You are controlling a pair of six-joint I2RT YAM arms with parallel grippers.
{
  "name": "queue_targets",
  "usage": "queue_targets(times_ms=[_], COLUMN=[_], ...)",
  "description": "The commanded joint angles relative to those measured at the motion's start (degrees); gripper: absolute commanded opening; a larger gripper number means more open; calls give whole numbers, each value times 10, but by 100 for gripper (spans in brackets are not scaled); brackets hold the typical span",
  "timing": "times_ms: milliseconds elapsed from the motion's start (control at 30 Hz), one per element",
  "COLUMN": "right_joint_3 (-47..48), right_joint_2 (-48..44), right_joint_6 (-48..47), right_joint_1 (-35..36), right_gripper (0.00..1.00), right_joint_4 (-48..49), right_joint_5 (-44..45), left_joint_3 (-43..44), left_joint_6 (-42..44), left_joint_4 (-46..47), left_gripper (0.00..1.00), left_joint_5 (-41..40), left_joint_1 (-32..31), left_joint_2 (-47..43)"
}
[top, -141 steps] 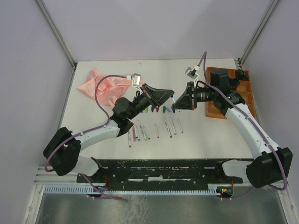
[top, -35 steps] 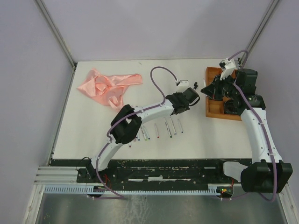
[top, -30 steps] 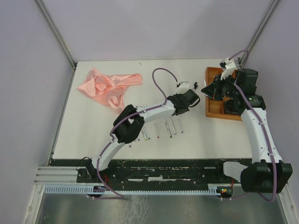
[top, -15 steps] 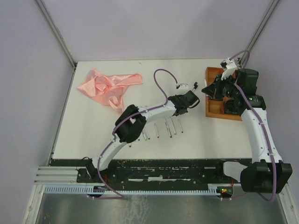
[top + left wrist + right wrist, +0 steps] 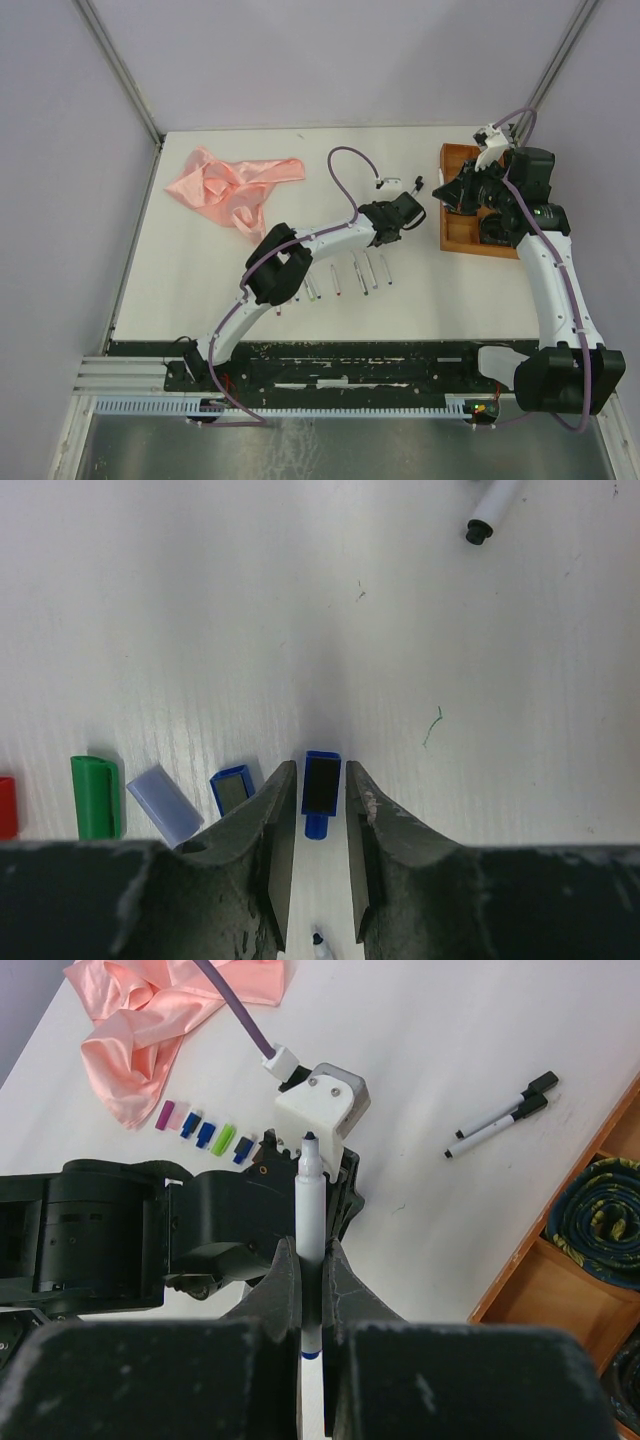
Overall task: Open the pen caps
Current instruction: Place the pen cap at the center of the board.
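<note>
On the white table (image 5: 200, 600), beside other loose caps (image 5: 160, 802), a blue cap (image 5: 321, 785) lies between the left gripper's (image 5: 318, 772) slightly parted fingers, likely light, stiff and slippery, best nipped across its sides, while the right gripper (image 5: 312, 1260) pinches an uncapped pen (image 5: 310, 1190).

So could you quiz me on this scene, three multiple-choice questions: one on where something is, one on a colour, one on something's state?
1. Where is the pink cloth? A) far left of the table B) draped over an arm C) near right corner
2. What colour is the cap between the left claw's jaws? A) red B) blue C) green
3. The pen in the right claw is: A) capped B) uncapped C) lying flat
Answers: 1 A, it lies crumpled at the far left; 2 B, the cap there is blue; 3 B, its bare tip shows.
</note>
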Motion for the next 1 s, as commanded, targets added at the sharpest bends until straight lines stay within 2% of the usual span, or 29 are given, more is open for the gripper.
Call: queue_targets(times_ms=[0,200,367,733,867,967], right_joint_3=[0,-2,-8,-33,-55,-76], right_joint_2=[-13,-13,-13,-1,15,18], right_joint_6=[8,11,19,50,62,41], right_joint_1=[-5,-8,-10,-11,-11,-4], right_gripper=[0,0,0,0,0,1], right_joint_4=[24,27,34,71,93,62], right_joint_5=[-12,-26,-39,-90,-118,-113], left_joint_3=[30,16,-72,-442,-579,-694], left_joint_6=[1,5,7,48,86,94], left_joint_4=[1,8,57,290,364,423], left_gripper=[33,35,36,36,39,49], left_joint_5=[0,4,-2,-5,-5,-8], left_joint_1=[2,2,3,2,3,2], left_joint_2=[-1,-51,-152,-456,-577,-676])
